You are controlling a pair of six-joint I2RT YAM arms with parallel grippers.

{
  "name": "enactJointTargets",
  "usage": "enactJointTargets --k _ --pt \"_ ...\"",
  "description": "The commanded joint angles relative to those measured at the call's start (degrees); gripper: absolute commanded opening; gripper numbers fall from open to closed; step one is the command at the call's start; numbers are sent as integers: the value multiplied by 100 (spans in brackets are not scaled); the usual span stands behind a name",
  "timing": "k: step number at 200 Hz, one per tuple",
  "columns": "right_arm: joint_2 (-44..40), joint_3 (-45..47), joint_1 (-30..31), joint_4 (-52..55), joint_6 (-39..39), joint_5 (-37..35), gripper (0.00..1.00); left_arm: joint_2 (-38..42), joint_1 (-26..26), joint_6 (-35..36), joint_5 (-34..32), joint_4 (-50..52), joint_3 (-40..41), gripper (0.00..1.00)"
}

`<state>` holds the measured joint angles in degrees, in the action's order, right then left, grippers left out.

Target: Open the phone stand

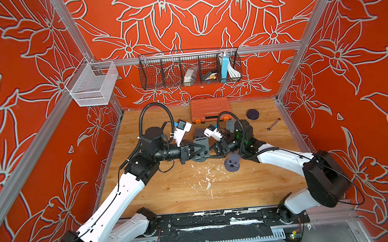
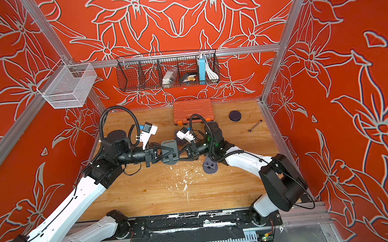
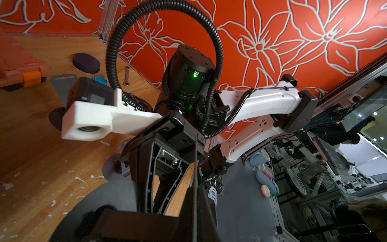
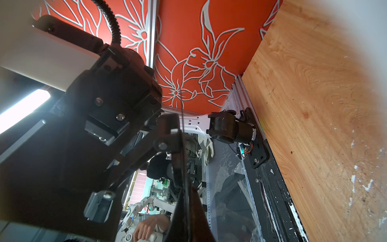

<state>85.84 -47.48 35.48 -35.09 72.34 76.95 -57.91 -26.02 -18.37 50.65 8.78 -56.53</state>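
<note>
Red flowered walls enclose a wooden worktop (image 1: pixel 182 194). At its centre the left tool (image 1: pixel 204 147) and the right tool (image 1: pixel 212 150) meet tip to tip. Each is clamped on a thin plate of the grey phone stand (image 1: pixel 200 141), which seems lifted off the wood. The unfolding step looks to be in hand. Next, I judge, the plates must swing apart about the hinge without slipping.

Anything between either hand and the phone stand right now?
Nothing visible stands in the way. In both top views the left hand and the right hand have reached the grey phone stand and are closed on it from opposite sides, with no gap and no other object in between.
</note>
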Motion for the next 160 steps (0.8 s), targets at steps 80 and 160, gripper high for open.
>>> enactJointTargets --k 80,160 --pt "-212 409 -68 1319 308 -345 0 -500 327 1963 -42 -1381 -1251 0" --pt "-421 301 -68 1593 136 -383 0 -1129 695 1556 372 -1428 -1457 0"
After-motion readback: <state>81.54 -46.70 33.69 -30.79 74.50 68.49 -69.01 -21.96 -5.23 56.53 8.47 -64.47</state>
